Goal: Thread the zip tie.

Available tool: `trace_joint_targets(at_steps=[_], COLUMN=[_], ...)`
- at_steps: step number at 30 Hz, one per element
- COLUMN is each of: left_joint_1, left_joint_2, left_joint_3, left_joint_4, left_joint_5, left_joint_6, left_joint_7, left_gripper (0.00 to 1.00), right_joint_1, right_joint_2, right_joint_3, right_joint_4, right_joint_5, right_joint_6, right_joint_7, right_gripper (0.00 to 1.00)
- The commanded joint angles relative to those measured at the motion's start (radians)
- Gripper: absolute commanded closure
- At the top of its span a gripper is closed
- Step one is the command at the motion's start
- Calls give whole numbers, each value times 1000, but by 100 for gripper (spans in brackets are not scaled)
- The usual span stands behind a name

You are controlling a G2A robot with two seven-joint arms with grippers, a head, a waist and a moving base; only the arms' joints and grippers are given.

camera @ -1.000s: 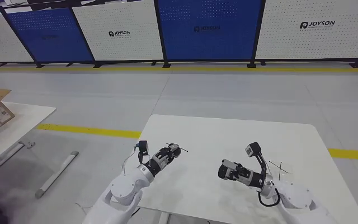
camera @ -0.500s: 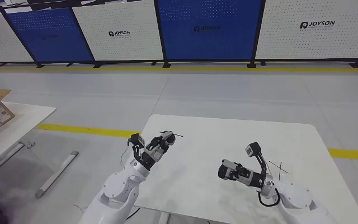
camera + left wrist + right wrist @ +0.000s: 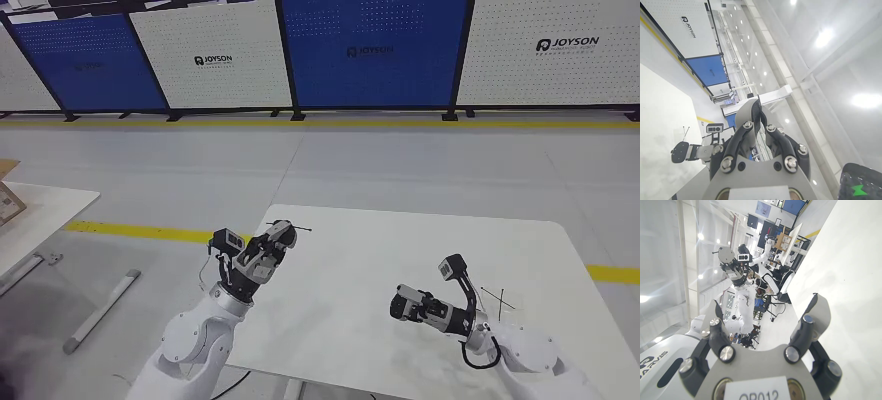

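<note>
Top view: left fingers (image 3: 281, 234), clamped on the zip tie (image 3: 300, 229), have swung toward the bench's (image 3: 420, 250) far-left corner, away from the right fingers (image 3: 819, 308), held apart; threading looks further off.

Brightly, evenly lit from overhead. Blown out to white glare around the ceiling lamps (image 3: 822, 40) in the left wrist view; flared into starbursts around them in the right wrist view. Bright to near washout on the white surface (image 3: 848, 256). Strongly bowed toward the edges in both wrist views.
</note>
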Motion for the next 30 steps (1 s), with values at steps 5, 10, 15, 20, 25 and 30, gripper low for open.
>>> trace_joint_targets(at_steps=[5,10,15,20,25,30], left_joint_1=[-28,-67,-78,-72,-72,-75], left_joint_2=[1,0,-2,-1,-1,-1], left_joint_3=[46,92,150,160,160,167], left_joint_4=[58,126,174,201,201,206], left_joint_5=[130,221,347,371,371,397], left_joint_6=[39,83,89,111,111,111], left_joint_7=[-7,-9,19,9,9,16], left_gripper=[100,100,100,100,100,100], right_joint_1=[0,0,0,0,0,0], right_joint_2=[0,0,0,0,0,0], right_joint_3=[0,0,0,0,0,0], right_joint_4=[0,0,0,0,0,0], right_joint_5=[0,0,0,0,0,0], right_joint_6=[0,0,0,0,0,0], right_joint_7=[0,0,0,0,0,0], right_gripper=[0,0,0,0,0,0])
